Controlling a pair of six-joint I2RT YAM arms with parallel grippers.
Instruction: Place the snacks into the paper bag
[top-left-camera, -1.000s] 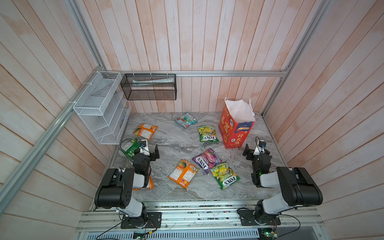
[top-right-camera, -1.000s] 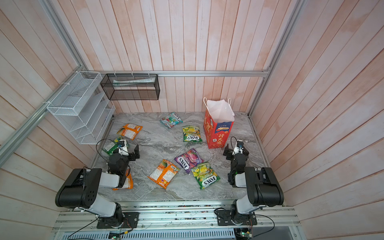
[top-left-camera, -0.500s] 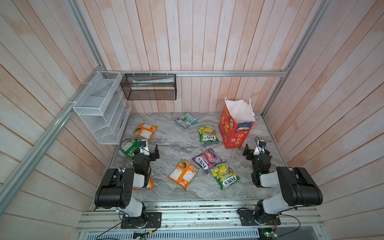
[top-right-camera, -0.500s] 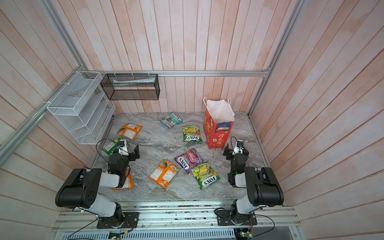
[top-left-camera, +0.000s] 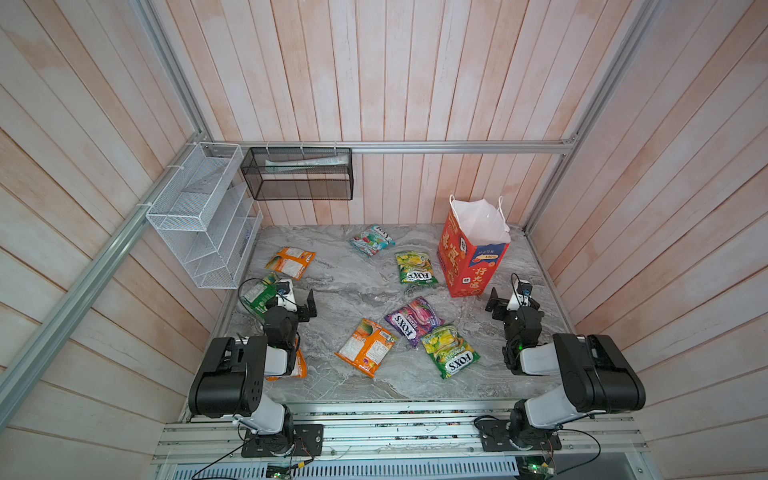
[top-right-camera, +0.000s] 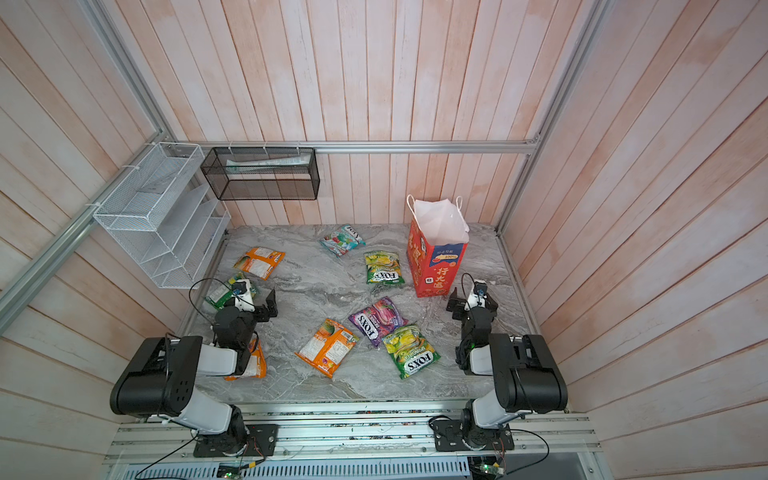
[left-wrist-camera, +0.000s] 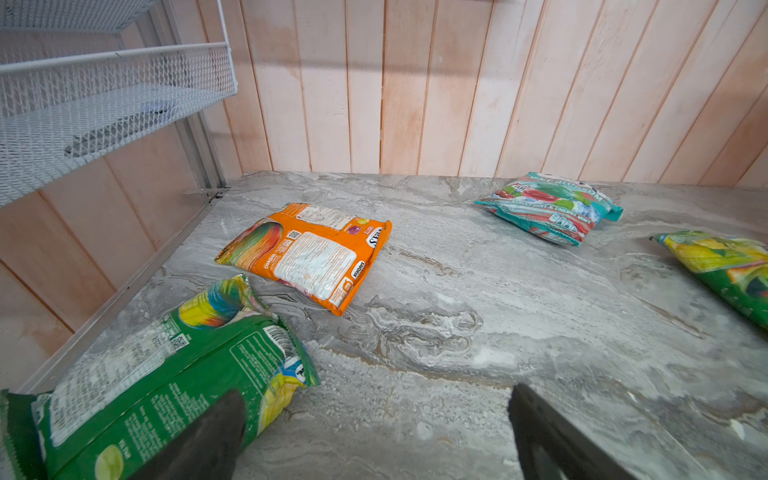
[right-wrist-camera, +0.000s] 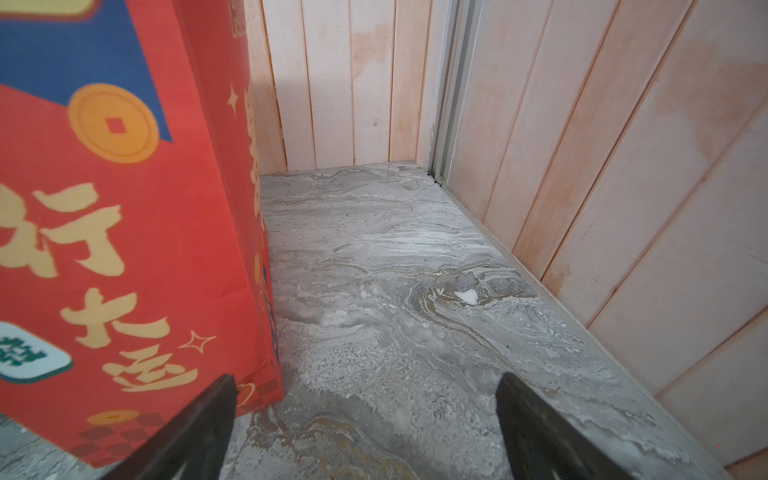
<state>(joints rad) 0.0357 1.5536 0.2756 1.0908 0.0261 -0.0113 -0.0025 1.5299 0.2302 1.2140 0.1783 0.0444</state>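
On my left, the left gripper (left-wrist-camera: 376, 395) hangs low over the marble table (top-left-camera: 345, 291), jaws spread wide with nothing between them, close to the green pouch (left-wrist-camera: 166, 374). Past it lie an orange pouch (left-wrist-camera: 307, 253) and a teal pouch (left-wrist-camera: 548, 208). Mid-table, a second orange pouch (top-left-camera: 365, 347), a purple pouch (top-left-camera: 413, 320) and a yellow-green pouch (top-left-camera: 451, 351) lie flat. All are outside the paper bag (top-left-camera: 469, 266), which stands upright at the back right, mouth open. I judge these pouches light, glossy and floppy, so I'd pinch a crimped end seam, not the slick face. The right gripper (right-wrist-camera: 365, 378) is equally wide and empty, just beside the bag's base.
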